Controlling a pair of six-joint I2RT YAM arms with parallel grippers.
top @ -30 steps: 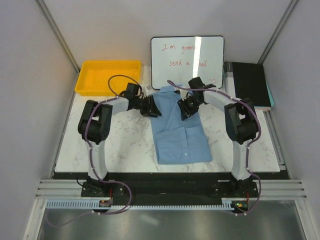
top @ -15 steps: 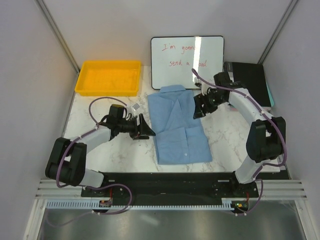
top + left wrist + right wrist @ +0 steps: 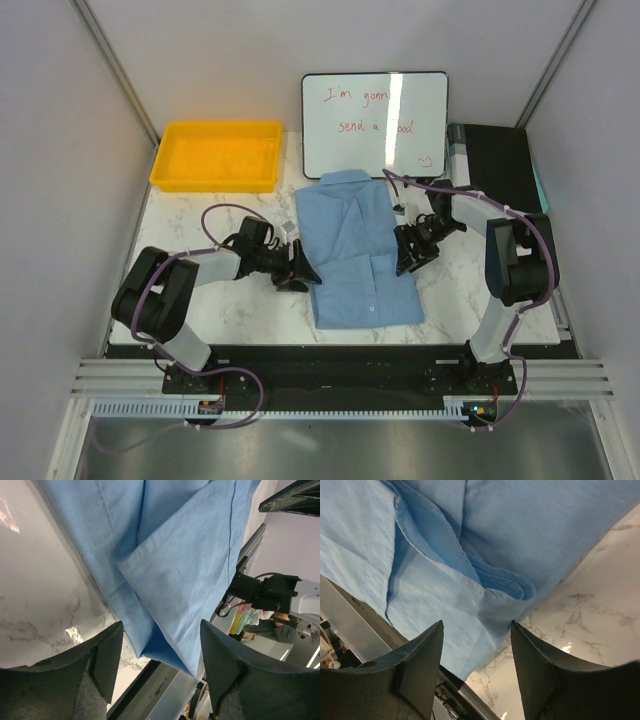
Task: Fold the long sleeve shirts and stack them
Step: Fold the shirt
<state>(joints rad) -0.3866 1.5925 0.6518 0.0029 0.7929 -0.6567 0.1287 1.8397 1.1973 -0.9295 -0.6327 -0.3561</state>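
Marble table (image 3: pixel 230 300), white with grey veins, 2 arms based at its near edge. The long sleeve shirt (image 3: pixel 355 250), light blue, lies flat at mid-table, collar toward the far edge, hem folded up to mid-shirt, sleeves turned in so the outline is a narrow rectangle; button placket runs down the front. Whiteboard (image 3: pixel 375 122) with red handwriting stands at the far edge, just behind the collar. Yellow tray (image 3: pixel 215 158) sits at the far left corner, well apart from the shirt. Dark flat case (image 3: pixel 497 180) at the far right corner. Left gripper (image 3: pixel 300 268) is low at the shirt's left edge, about halfway down its length; the wrist view shows its jaws spread wide, the shirt's (image 3: pixel 185 570) layered edge running between the 2 fingers (image 3: pixel 107 660). Right gripper (image 3: pixel 408 255) is at the shirt's right edge, opposite the left; jaws likewise spread wide, fingers (image 3: pixel 420 670) framing a thick folded lip of the shirt (image 3: pixel 445 595). Contact with the cloth cannot be told on either side.
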